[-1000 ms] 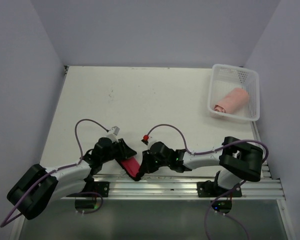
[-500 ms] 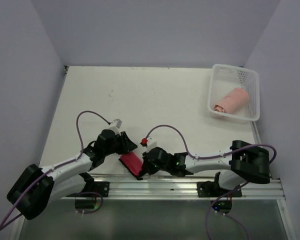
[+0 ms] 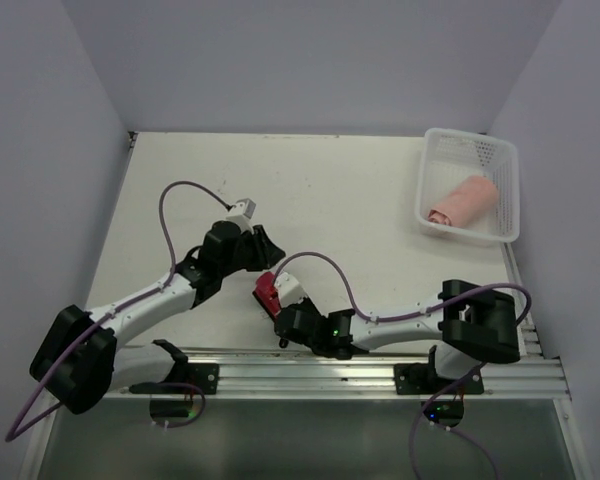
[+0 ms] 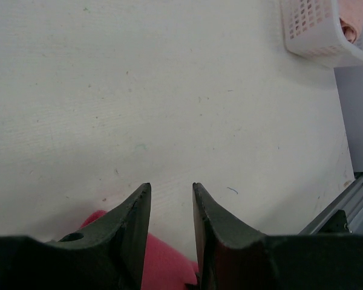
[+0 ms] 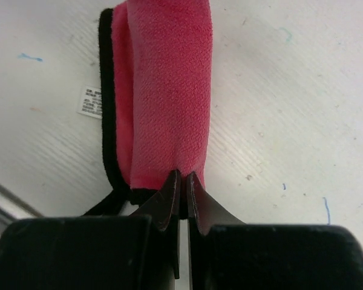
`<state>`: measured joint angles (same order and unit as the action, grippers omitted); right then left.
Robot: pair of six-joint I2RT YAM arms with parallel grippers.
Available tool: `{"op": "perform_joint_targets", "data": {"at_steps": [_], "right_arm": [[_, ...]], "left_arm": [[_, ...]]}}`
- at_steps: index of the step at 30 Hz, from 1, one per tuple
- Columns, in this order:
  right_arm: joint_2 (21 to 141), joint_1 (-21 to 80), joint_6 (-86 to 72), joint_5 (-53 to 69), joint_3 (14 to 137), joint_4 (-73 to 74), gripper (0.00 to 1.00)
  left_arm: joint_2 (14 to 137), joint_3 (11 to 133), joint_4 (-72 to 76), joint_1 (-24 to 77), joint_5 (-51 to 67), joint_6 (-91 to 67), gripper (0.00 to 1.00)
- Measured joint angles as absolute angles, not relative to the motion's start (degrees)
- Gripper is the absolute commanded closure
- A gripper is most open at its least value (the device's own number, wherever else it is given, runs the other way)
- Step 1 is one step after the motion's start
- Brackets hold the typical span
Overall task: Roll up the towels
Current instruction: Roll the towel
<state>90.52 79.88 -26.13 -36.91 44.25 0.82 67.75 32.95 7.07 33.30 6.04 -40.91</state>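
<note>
bench (image 3: pixel 330 190): white basket (image 3: pixel 507 190) at far right corner holds the rolled pink towel (image 3: pixel 465 200). red cloth (image 5: pixel 166 90), folded long, lies near the front edge. left claw (image 4: pixel 170 188) narrow gap, empty, just beside it. right claw (image 5: pixel 183 176) closed, tips at the cloth's end; grip unclear.

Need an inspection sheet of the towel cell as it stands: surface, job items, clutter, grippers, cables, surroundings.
Surface: white table, faint scuffs and pen marks.
Job's things: red cloth, black trim, folded into a long strip, white tag showing; pink towel rolled, in the basket.
Clutter: white basket at the far right; nothing else seen.
Grippers: left gripper part open, empty, close by the cloth; right gripper shut on the cloth's near end.
Cables: purple cable looped above each wrist.
Surroundings: plain walls on three sides; metal rail in front.
</note>
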Motion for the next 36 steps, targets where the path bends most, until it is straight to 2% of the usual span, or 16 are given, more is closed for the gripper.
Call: {"op": "perform_joint_targets", "data": {"at_steps": [11, 26, 36], "right_arm": [[100.71, 84.51, -18.9, -47.79, 53.71, 6.76, 1.0], [113.82, 92.14, -15.29, -59.51, 69.14, 22.26, 1.0], [120.07, 95.7, -15.33, -65.49, 74.72, 31.0, 1.0]], "left_arm": [[70.17, 29.91, 8.73, 33.12, 9.21, -42.52, 0.63], [61.21, 18.46, 9.82, 33.12, 10.26, -45.6, 0.63], [55.64, 12.53, 10.48, 33.12, 10.24, -47.51, 0.63]]}}
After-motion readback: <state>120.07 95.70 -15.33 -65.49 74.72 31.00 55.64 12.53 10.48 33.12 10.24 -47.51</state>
